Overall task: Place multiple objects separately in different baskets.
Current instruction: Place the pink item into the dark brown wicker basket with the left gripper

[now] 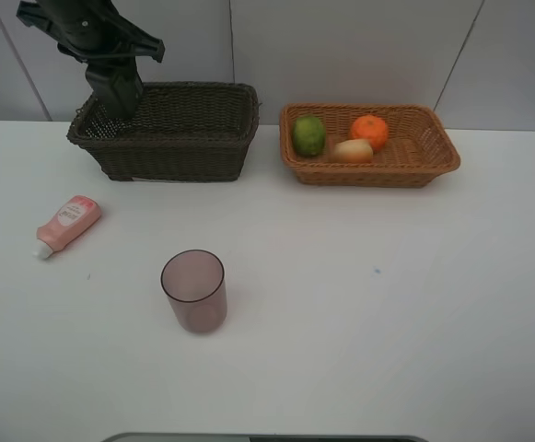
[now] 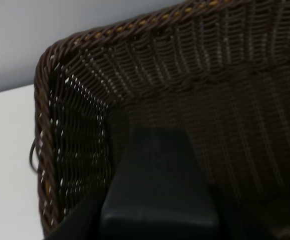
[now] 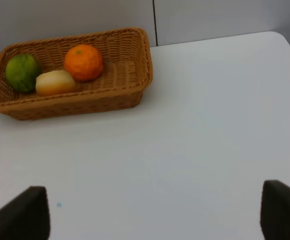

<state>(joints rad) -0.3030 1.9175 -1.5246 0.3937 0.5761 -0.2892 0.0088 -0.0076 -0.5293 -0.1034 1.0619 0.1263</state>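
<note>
Taking the high view as your clock face, your left arm (image 1: 101,46) reaches down at 11 o'clock into the far-left corner of the dark brown basket (image 1: 180,133). The left wrist view is filled by that basket's woven walls and a dark blocky shape (image 2: 157,195) low in the corner. You cannot tell from it whether the left jaws are apart, closed, or holding anything.

Your right jaws stand wide apart over bare desk (image 3: 199,150), with nothing between the two dark fingertips (image 3: 25,212).

The light orange-tan basket (image 1: 428,152) sits at 1 o'clock, beside the dark one and clear of it. Inside it, the green lime (image 1: 309,134) lies at the 9 o'clock end. The pale yellow peach-like fruit (image 1: 353,151) is just beside the lime, on its side. The orange (image 1: 369,131) is at 1 o'clock from that fruit and touches it.

Two things lie outside the baskets. The pink tube (image 1: 67,224) rests flat at 9 o'clock near the desk's left edge, with its white cap pointing toward 7 o'clock. The translucent pinkish cup (image 1: 194,290) stands upright, mouth up, just off centre toward 8 o'clock and well apart from the tube.
</note>
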